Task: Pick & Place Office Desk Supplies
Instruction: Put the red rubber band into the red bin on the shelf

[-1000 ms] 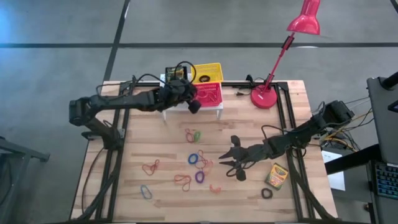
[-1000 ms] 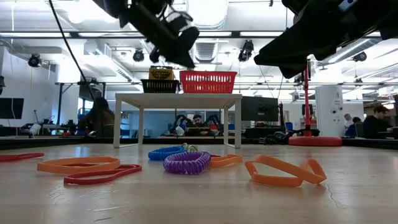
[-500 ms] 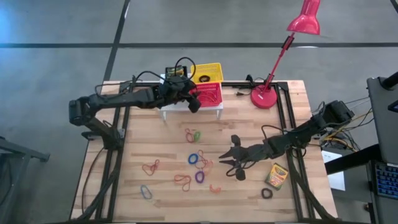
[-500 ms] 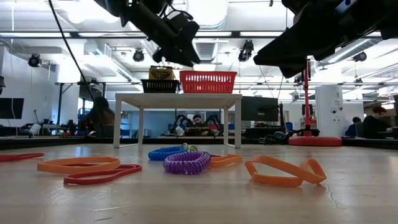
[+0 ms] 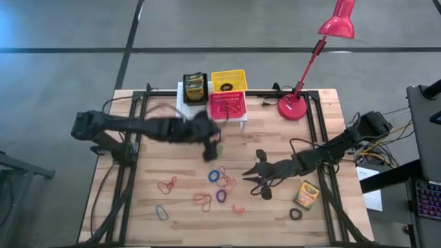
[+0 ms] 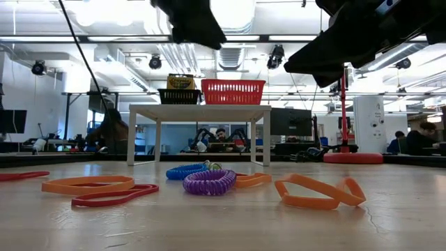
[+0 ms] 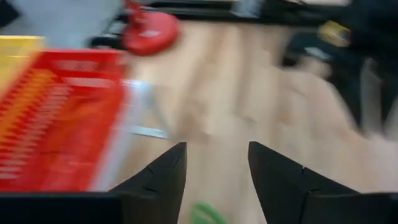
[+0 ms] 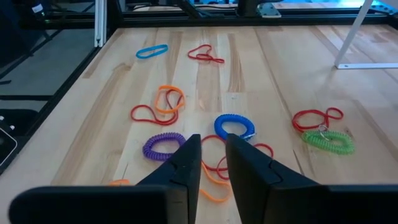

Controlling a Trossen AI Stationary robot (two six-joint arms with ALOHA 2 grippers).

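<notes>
Rack (image 5: 234, 117) at table's (image 5: 324, 103) back edge, three baskets (image 5: 227, 105) on top, crayon box (image 5: 195, 85) in the leftmost. Lamp (image 5: 295, 107) right of rack. Elastic loops (image 5: 219, 176) scattered mid-table. Second crayon box (image 5: 306, 195) front right, right of the loops.

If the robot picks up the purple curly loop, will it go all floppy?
Probably springy, not limp: the purple coiled loop has tight telephone-cord coils and holds a round shape on the table. It looks light, and might stretch or slip from thin fingers.
</notes>
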